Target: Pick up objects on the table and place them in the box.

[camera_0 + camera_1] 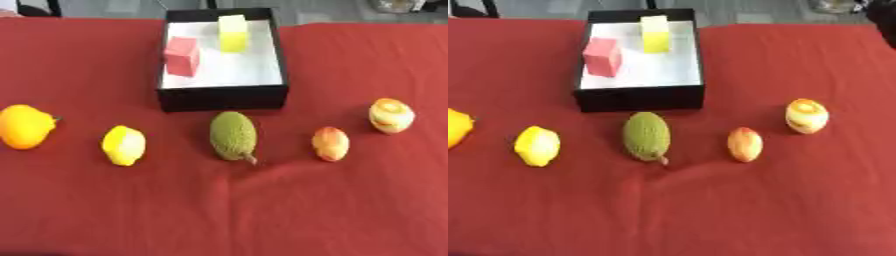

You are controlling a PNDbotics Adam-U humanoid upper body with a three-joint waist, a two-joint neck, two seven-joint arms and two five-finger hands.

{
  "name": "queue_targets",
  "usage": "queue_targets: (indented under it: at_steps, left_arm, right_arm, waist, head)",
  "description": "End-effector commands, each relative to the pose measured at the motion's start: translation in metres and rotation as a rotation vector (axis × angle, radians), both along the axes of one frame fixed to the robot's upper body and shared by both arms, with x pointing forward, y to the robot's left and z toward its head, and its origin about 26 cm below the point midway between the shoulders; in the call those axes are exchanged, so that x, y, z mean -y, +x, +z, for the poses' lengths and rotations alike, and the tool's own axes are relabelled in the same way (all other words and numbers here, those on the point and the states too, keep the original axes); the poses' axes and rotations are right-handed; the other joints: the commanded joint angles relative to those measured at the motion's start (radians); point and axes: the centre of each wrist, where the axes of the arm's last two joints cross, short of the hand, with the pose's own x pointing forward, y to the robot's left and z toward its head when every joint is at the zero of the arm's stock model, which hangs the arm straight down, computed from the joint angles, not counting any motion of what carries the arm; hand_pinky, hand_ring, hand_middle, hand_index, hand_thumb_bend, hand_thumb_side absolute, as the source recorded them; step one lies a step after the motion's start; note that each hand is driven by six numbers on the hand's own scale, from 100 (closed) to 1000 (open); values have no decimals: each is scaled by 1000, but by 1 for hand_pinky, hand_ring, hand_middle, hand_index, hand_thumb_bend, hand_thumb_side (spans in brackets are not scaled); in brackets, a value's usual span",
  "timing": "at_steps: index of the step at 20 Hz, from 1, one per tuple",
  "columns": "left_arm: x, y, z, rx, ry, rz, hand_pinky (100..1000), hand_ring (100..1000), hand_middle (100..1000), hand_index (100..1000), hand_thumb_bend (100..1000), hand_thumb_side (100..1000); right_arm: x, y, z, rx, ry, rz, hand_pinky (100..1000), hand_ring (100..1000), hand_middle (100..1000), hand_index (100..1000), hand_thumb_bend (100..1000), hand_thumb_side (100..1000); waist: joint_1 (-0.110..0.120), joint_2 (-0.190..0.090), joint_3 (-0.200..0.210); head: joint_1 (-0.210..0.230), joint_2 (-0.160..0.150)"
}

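Five fruits lie in a loose row across the red cloth (pixel 105 210), all on the near side of the box (pixel 222 96) and none touching another. From the robot's left: an orange fruit (pixel 24 126) at the edge of the left eye view, a lemon (pixel 123 145), a bumpy green fruit (pixel 233 135) with a short stem pointing toward the robot, a small red-and-yellow fruit (pixel 331 143), and a pale round fruit (pixel 391 115) with orange markings on top. The green fruit sits just in front of the box's near wall; the pale fruit lies a little farther back than its neighbours.

The box is black-walled with a white floor, set toward the far side of the table, roughly centred. Two blocks are inside it — a red block (pixel 183 56) by the left wall, tilted, and a yellow block (pixel 233 33) near the far wall, standing upright. The two are close but apart.

Only the dark edge of a hand shows, at the top right corner of the right eye view; the fingers of both hands are apart, not together or clamped on anything. The cloth wrinkles slightly just in front of the green fruit.
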Motion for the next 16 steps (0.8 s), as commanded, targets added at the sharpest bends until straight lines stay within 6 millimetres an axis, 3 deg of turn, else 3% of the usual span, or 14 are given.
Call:
queue_targets:
  at_steps: [1, 4, 7, 9, 11, 16]
  left_arm:
    - [-8, -6, 16, 29, 32, 21, 761, 829, 802, 894, 687, 633]
    - [-10, -6, 16, 21, 39, 25, 760, 828, 802, 894, 686, 631]
    - [-11, -7, 16, 15, 47, 24, 759, 828, 802, 893, 685, 629]
    - [-11, -7, 16, 13, 52, 26, 759, 827, 801, 893, 684, 627]
    - [-13, -7, 16, 11, 55, 31, 758, 828, 801, 892, 684, 624]
    - [-15, -8, 16, 9, 53, 35, 757, 828, 800, 891, 683, 622]
  right_arm:
    - [-16, -29, 34, 116, -386, 51, 906, 916, 917, 952, 625, 293]
    - [-31, -51, 48, 204, -776, 125, 915, 925, 926, 959, 602, 285]
    - [-35, -60, 52, 229, -991, 176, 921, 931, 933, 961, 591, 256]
    - [-33, -61, 52, 222, -1068, 210, 921, 930, 931, 958, 619, 244]
    - [-30, -62, 49, 215, -1110, 226, 921, 930, 932, 957, 569, 290]
    - [-24, -61, 39, 193, -1102, 217, 914, 920, 922, 947, 596, 270]
  waist:
    - [-1, -24, -4]
    - [-5, -25, -12]
    - [-10, -28, -18]
    - [-13, -29, -20]
    - [-14, -29, -21]
    - [-14, -29, -22]
  head:
    - [-1, 3]
    - [1, 2]
    - [2, -2]
    - [5, -8]
    - [8, -12]
    - [9, -15]
